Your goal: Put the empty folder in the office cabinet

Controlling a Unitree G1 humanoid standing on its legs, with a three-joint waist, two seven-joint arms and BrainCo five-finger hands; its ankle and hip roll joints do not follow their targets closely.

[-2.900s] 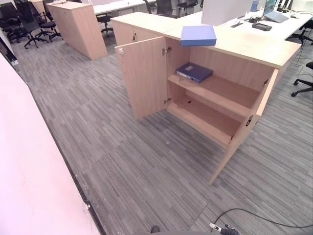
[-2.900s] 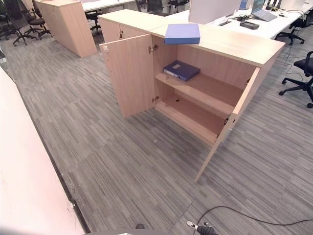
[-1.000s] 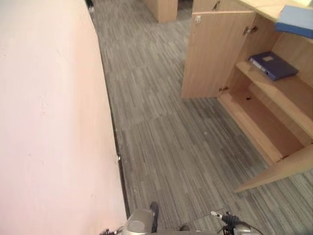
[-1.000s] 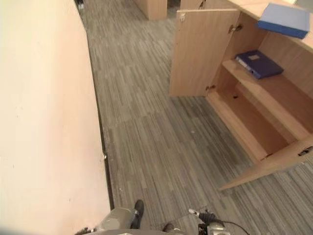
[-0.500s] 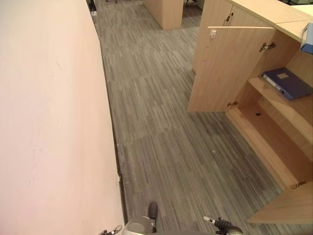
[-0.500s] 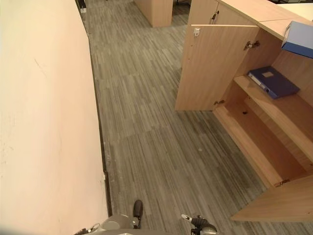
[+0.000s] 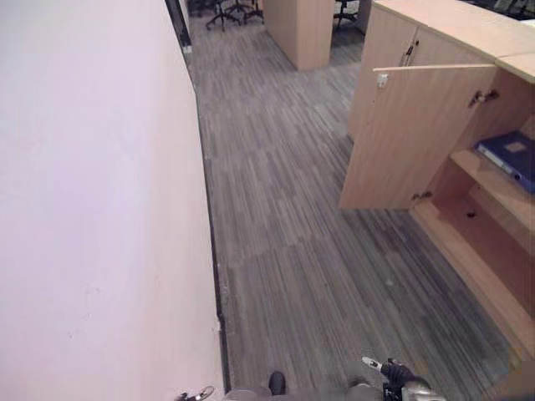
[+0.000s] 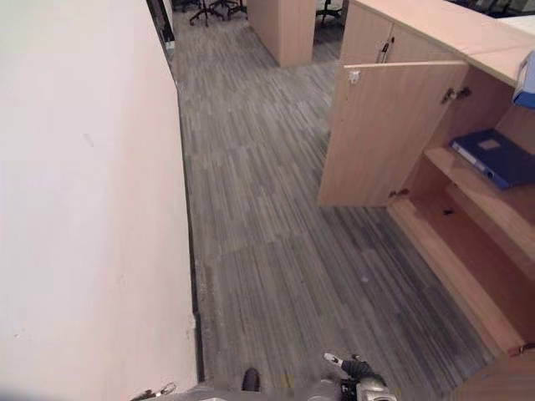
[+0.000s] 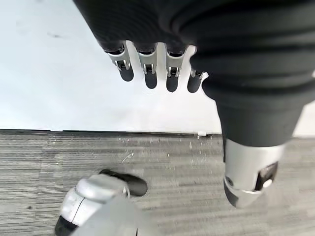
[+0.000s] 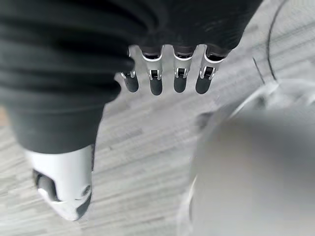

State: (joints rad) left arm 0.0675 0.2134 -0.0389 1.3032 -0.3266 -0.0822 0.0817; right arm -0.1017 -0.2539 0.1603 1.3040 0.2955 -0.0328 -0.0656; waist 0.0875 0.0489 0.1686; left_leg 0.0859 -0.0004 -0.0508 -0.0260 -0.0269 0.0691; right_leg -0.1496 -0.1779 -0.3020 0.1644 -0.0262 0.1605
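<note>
**Cabinet open, both hands empty**

No writing can be read. The office cabinet is seen with its door swung wide. A dark blue folder lies flat on its upper shelf; a lighter blue folder rests on the cabinet's top. A pale wall stands well left of the cabinet. The left hand and right hand hang over carpet, fingers relaxed, nothing held.
</note>
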